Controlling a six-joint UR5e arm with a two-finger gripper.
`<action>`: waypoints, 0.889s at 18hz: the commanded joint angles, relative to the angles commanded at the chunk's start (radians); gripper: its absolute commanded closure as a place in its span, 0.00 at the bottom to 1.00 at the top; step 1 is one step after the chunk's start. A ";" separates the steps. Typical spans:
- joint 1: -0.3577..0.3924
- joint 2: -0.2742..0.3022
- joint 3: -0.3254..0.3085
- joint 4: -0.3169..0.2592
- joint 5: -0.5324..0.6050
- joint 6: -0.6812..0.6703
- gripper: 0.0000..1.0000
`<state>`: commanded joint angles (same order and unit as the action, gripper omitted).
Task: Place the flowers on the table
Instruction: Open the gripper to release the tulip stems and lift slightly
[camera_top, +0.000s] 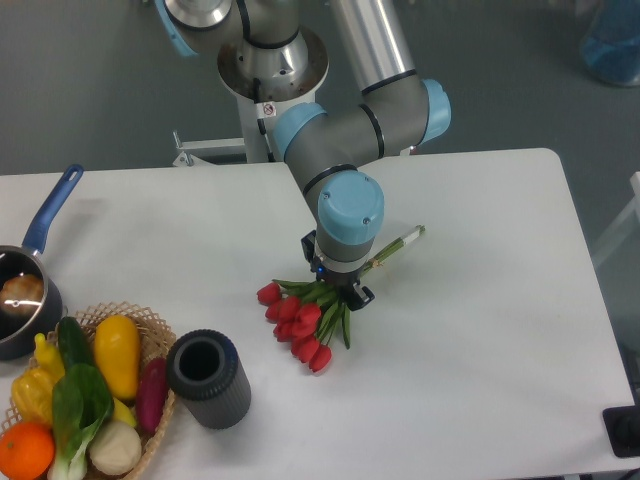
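Observation:
The flowers (300, 322), a bunch of red tulips with green leaves, are at the middle of the white table (480, 330). Their heads point to the lower left and their tied stems (400, 243) stick out to the upper right. My gripper (340, 290) points straight down over the leafy middle of the bunch. The blue-capped wrist hides most of the fingers, but one dark fingertip (359, 297) shows beside the leaves. The gripper looks shut on the bunch. The tulip heads are at or just above the tabletop.
A dark grey cylindrical vase (208, 378) stands left of the flowers. A wicker basket (150, 325) of vegetables and fruit sits at the front left corner. A blue-handled pot (25, 300) is at the left edge. The arm's base (270, 70) is at the back.

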<state>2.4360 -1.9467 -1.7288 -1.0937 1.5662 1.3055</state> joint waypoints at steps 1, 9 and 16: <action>0.000 0.006 0.002 0.002 0.002 0.000 0.00; 0.000 0.049 0.024 0.048 -0.002 -0.152 0.00; -0.002 0.112 0.095 0.098 -0.003 -0.143 0.00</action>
<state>2.4344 -1.8347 -1.6338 -0.9957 1.5631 1.1628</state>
